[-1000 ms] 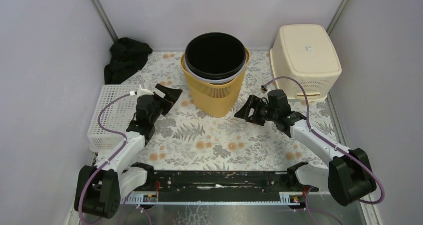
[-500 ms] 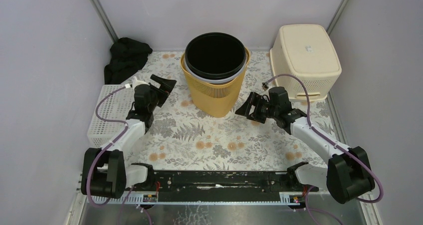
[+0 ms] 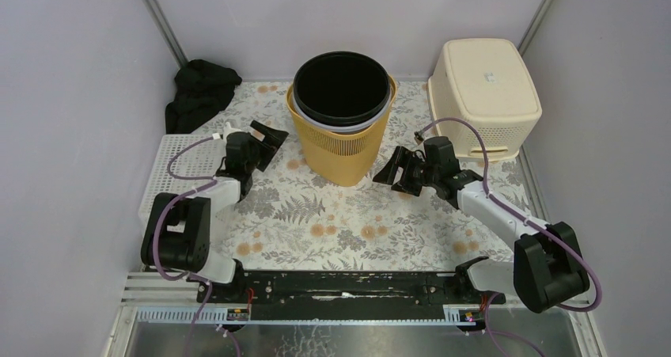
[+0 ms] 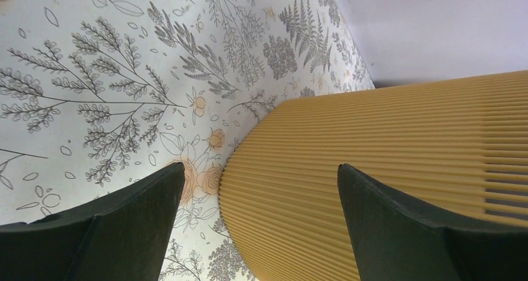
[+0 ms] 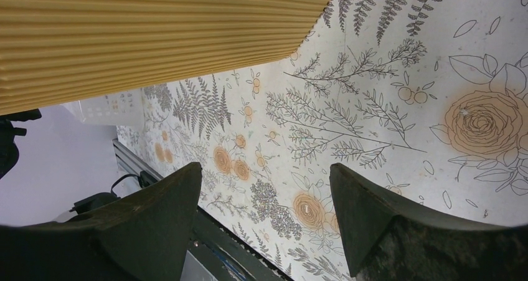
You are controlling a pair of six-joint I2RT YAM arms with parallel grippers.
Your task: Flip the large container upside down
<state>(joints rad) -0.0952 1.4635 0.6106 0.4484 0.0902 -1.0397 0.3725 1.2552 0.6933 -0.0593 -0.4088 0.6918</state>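
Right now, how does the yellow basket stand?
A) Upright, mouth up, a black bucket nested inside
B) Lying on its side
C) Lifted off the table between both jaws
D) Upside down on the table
A: the top view shows the yellow basket standing on the table with its mouth up and the black bucket sitting in it.

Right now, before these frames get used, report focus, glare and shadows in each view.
Top external: even light, soft shadows, no glare; the black bin shows only featureless dark inside. Left wrist: ribs of the yellow basket sharp, left fingers near-black silhouettes. Right wrist: tablecloth print crisp, right fingers dark.
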